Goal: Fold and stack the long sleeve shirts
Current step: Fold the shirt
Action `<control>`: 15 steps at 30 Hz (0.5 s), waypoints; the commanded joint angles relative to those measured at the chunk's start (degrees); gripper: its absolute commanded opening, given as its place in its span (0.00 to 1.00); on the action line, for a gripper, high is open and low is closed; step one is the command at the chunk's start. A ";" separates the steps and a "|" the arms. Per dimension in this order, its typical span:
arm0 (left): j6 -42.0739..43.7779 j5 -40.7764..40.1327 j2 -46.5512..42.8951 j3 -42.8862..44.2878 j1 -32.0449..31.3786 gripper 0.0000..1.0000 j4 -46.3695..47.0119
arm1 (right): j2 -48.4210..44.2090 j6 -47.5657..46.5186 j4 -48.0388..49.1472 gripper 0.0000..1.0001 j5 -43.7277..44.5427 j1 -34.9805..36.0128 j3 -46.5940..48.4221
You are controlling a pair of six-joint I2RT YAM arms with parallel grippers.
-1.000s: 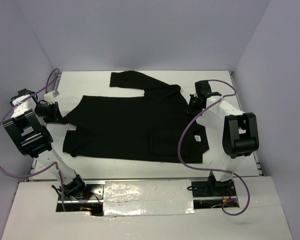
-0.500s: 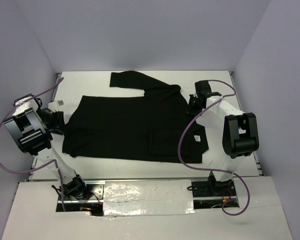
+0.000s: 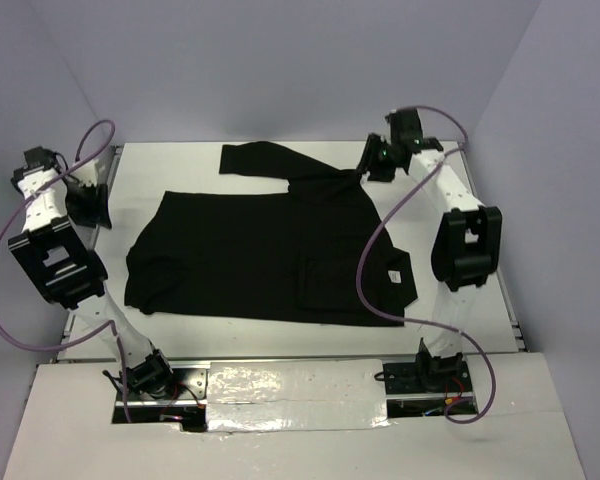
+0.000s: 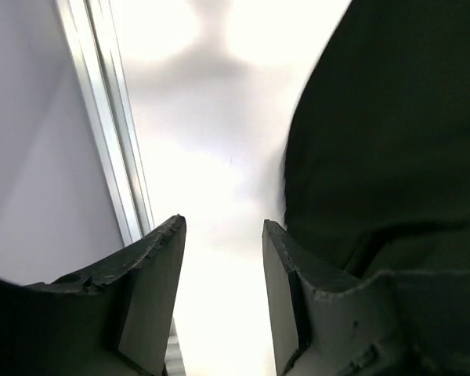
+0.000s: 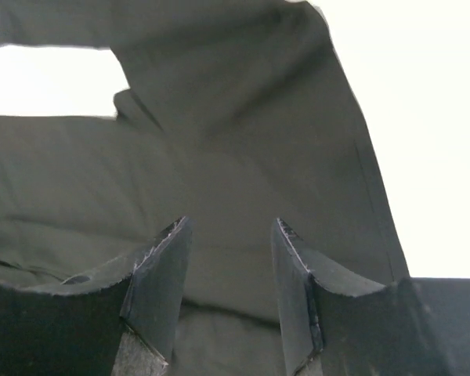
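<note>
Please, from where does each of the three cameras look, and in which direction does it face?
Top external: fixed above and behind the bases, looking down at the table and the black shirt; the left arm and right arm show whole.
Left wrist: on the left arm, facing bare table and the shirt's edge; the open left gripper fills the bottom.
Right wrist: on the right arm, facing down at the shirt where a sleeve branches off; the open right gripper shows.
Shared: every view shows the shirt and the white table.
</note>
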 commanded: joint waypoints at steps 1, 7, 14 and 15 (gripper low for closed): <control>-3.66 3.80 -2.10 3.38 -4.55 0.57 2.95 | 8.06 1.52 -4.40 0.53 -1.05 -0.41 13.90; -13.42 12.96 3.69 11.12 -13.51 0.55 7.07 | 17.40 16.27 0.13 0.51 -11.22 -0.15 22.13; -14.92 10.23 6.69 13.94 -21.51 0.56 10.95 | 20.64 30.08 3.33 0.51 1.47 2.48 24.22; -15.01 10.32 7.04 13.76 -21.78 0.56 10.95 | 21.35 30.70 2.80 0.51 2.46 2.92 25.18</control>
